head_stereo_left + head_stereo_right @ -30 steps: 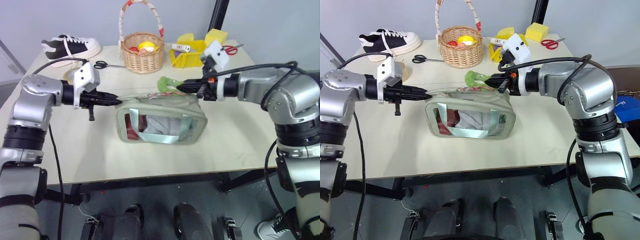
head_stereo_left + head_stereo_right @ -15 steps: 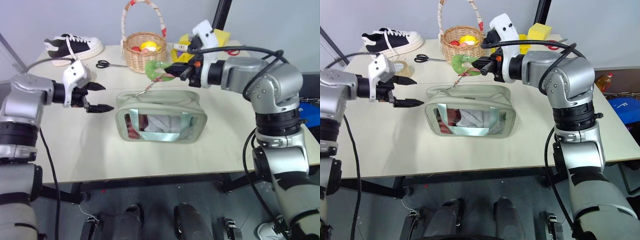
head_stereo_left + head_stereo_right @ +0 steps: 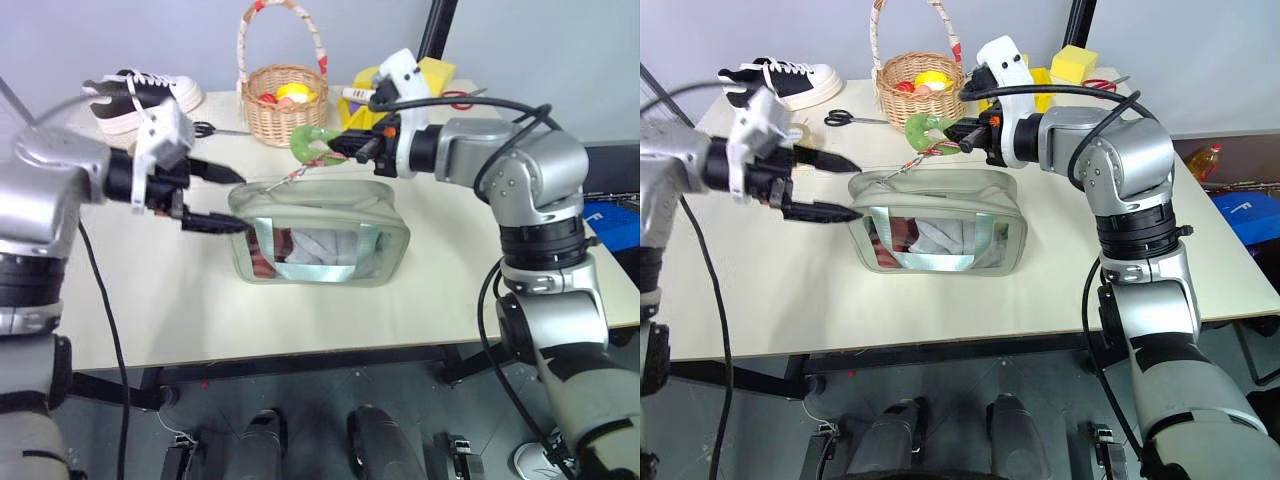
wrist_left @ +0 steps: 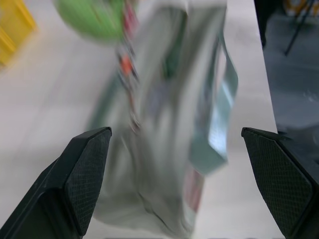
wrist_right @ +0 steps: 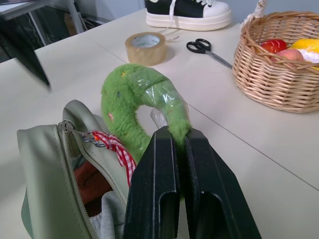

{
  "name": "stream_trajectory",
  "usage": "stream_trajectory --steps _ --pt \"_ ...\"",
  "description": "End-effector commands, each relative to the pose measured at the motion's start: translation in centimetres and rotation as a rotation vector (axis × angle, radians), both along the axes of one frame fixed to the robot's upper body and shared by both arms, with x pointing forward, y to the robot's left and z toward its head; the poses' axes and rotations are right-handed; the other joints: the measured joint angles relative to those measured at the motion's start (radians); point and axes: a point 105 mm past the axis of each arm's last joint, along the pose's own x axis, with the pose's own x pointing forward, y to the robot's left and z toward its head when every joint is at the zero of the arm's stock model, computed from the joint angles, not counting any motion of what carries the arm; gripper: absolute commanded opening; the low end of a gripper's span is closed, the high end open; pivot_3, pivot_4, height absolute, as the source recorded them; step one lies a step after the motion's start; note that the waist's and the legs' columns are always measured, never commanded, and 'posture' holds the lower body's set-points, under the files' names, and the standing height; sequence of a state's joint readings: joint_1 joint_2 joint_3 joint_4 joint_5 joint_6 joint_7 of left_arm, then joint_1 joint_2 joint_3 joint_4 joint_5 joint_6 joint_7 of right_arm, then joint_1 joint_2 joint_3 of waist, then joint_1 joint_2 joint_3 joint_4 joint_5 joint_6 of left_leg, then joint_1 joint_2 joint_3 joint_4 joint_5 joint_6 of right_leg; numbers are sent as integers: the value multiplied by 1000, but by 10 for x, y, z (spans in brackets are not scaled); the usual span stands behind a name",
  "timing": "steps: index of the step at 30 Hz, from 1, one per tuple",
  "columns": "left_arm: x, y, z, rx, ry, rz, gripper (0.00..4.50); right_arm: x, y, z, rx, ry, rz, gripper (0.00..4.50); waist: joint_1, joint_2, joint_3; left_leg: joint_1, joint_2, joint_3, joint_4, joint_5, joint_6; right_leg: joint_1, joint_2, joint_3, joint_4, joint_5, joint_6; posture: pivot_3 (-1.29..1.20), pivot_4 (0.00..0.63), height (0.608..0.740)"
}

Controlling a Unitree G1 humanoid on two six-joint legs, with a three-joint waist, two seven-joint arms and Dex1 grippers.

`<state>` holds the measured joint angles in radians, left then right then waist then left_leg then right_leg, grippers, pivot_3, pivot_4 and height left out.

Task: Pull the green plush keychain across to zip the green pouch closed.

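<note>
The green pouch lies on the table with its clear window facing me. Its zipper pull sits near the pouch's left end, linked to the green plush keychain by a red checked ribbon. My right gripper is shut on the keychain and holds it up above the pouch's top left. The right wrist view shows the keychain pinched between the fingers. My left gripper is open, its two fingers on either side of the pouch's left end. The pouch looks blurred in the left wrist view.
Behind the pouch stand a wicker basket, a black-and-white shoe, black scissors and a tape roll. At the back right are a yellow bin, a yellow block and red scissors.
My left gripper let go of the pouch's left end, opened and drew back, then came in again with its fingers spread around that end. My right gripper carried the keychain left and upward.
</note>
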<state>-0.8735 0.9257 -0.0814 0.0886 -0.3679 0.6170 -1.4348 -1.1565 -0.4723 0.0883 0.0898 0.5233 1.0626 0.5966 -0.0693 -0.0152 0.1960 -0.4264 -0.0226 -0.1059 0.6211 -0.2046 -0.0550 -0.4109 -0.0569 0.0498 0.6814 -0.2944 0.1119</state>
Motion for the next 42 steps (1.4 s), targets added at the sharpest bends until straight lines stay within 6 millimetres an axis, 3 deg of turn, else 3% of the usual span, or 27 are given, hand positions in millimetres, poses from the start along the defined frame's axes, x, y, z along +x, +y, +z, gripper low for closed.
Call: stream_trajectory --steps 1,5,7,10,15,19,27,33,42 --pt "5 2 0 63 -91 10 4469 -5 3 22 21 -73 14 0 1 0 0 0 0 0 0 0 0 0 0 0 0 0 0 0 150 740" --pt "20 2 -6 33 -106 54 4469 -6 3 22 21 -69 12 0 4 0 0 0 0 0 1 0 0 0 -1 0 0 0 0 0 150 740" --pt "25 -2 -5 2 -120 67 3923 -5 2 21 19 -65 6 0 4 0 0 0 -1 0 1 0 0 0 -1 0 0 0 0 0 150 740" --pt "25 -9 1 -36 -115 50 2626 -5 2 20 17 -62 4 0 2 0 0 0 -1 0 1 0 0 0 -1 0 0 0 0 0 150 740" --pt "21 -10 3 -33 -104 33 76 -6 1 19 15 -61 2 0 2 0 0 0 -1 0 1 0 0 0 -1 0 0 0 0 0 150 740" --pt "18 1 -1 20 -94 56 76 -6 -10 20 14 -63 -28 0 1 0 0 0 -1 0 1 0 0 0 -1 0 0 0 0 0 150 740" --pt "22 50 -13 110 -129 234 76 -16 -57 17 28 -35 -169 0 2 0 0 0 0 0 0 0 0 0 -1 0 -1 0 0 0 150 740" --pt "22 50 -16 84 -123 250 76 -16 -80 7 25 -14 -268 0 2 0 0 0 0 0 1 0 0 0 -1 0 -1 0 0 0 150 740" --pt "26 53 -15 75 -137 283 76 -12 -105 10 13 -34 -360 0 0 0 0 1 2 1 -1 0 0 0 1 0 -1 0 -1 0 150 740"
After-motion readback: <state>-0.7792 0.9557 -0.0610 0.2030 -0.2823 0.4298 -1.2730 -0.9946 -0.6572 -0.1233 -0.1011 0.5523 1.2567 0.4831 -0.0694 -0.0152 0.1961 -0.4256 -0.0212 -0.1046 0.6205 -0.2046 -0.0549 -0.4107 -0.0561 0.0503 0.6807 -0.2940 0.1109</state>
